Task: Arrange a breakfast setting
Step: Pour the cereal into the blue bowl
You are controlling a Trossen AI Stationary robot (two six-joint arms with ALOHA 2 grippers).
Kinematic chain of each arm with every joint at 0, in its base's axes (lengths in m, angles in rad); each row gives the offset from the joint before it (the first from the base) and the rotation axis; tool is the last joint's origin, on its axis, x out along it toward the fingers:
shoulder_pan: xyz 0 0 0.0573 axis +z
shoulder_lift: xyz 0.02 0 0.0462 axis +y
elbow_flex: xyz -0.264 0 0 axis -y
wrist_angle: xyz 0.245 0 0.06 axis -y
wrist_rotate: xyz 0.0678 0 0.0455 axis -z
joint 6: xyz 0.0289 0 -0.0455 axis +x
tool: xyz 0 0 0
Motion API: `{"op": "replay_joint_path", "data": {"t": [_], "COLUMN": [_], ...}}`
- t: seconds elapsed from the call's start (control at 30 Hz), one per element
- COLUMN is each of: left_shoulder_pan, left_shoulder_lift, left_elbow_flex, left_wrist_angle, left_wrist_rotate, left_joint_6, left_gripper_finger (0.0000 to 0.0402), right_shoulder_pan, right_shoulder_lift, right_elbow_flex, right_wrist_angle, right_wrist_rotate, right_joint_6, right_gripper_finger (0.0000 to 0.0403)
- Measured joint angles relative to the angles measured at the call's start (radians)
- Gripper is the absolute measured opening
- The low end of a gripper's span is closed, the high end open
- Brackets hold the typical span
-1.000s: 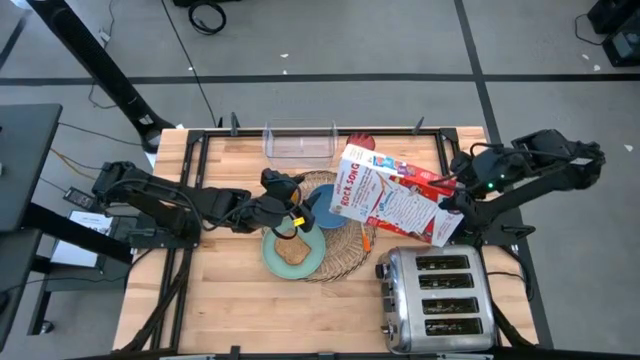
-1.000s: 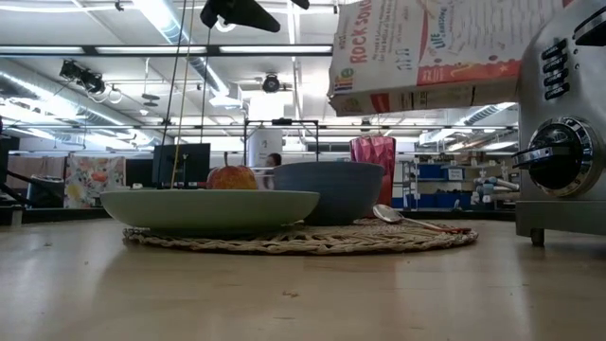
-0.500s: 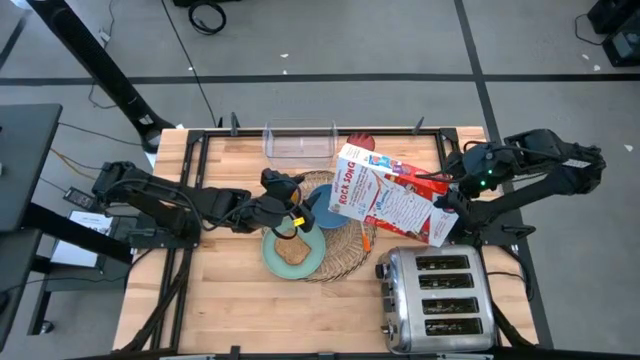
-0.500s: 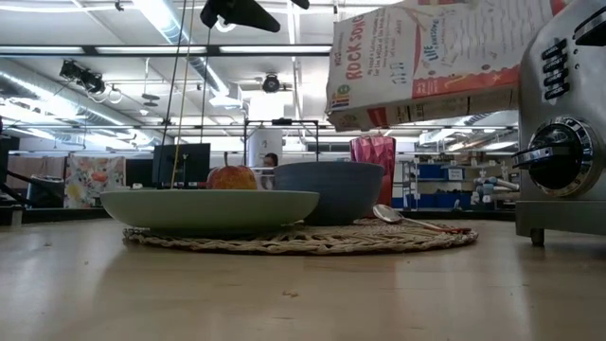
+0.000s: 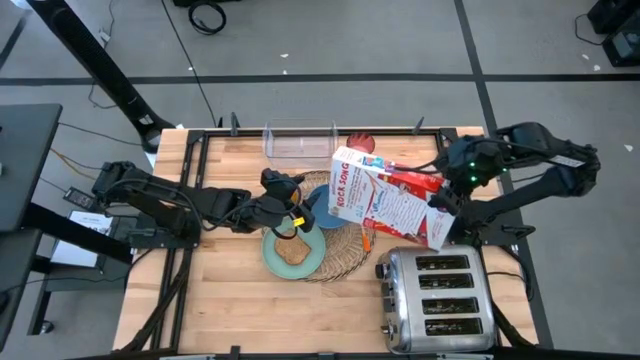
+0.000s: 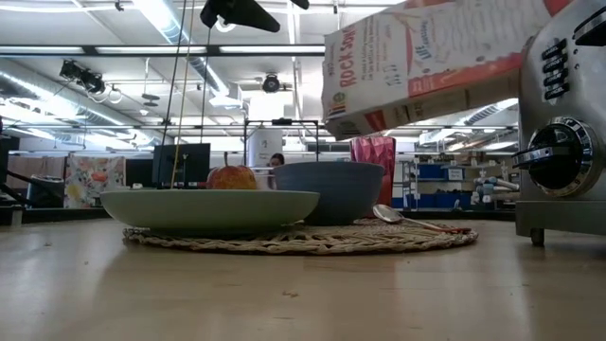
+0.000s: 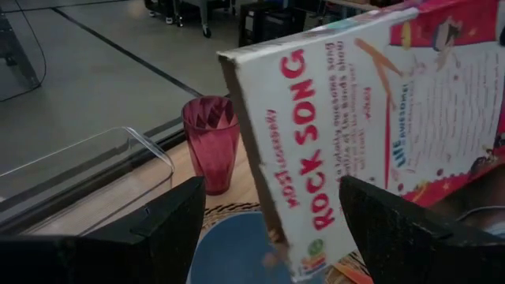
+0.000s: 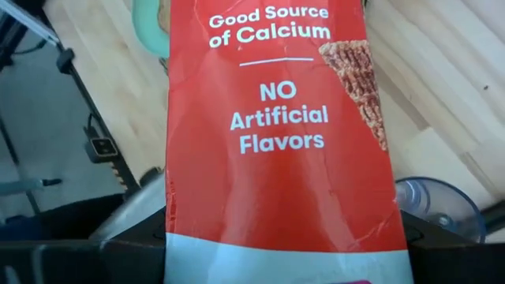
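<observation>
Right pincer [image 5: 447, 192]: you are grasping the cereal box [image 5: 385, 195], tilting over the blue bowl [image 5: 322, 203].
Advice: you are keeping its top corner above the bowl.
Left pincer [image 5: 289, 218]: released, hovering over the plate [image 5: 293, 254].

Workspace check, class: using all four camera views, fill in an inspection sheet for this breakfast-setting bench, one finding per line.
Surface: wooden table, bare at the front.
Job's things: plate with toast, blue bowl, apple, utensil on the placemat; red cup behind.
Clutter: toaster, clear tub.
Grippers: right end effector holds cereal box tilted over the bowl; left end effector open beside the bowl.
Cables: on the floor, left of the table.
Surroundings: shelving, monitors.
</observation>
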Motion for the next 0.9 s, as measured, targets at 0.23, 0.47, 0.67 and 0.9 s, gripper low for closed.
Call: {"op": "replay_joint_path", "data": {"t": [0.23, 0.47, 0.67, 0.9], "left_shoulder_pan": [0.000, 0.000, 0.000, 0.000], "left_shoulder_lift": [0.000, 0.000, 0.000, 0.000], "left_elbow_flex": [0.000, 0.000, 0.000, 0.000], "left_wrist_angle": [0.000, 0.000, 0.000, -0.006], "left_wrist_rotate": [0.000, 0.000, 0.000, 0.000], "left_joint_6": [-0.001, -0.002, -0.001, -0.001], "left_gripper_finger": [0.0298, 0.0298, 0.0298, 0.0298], "right_shoulder_pan": [-0.040, -0.077, -0.081, -0.090], "right_shoulder_lift": [0.024, 0.028, 0.038, 0.041], "right_elbow_flex": [0.003, 0.003, 0.003, 0.003], "right_wrist_angle": [0.009, 0.012, 0.015, 0.029], "right_wrist_rotate": [-0.035, -0.077, -0.132, -0.163], "right_joint_6": [0.001, 0.044, 0.079, 0.135], "right_gripper_finger": [0.0233, 0.0233, 0.0233, 0.0233]}}
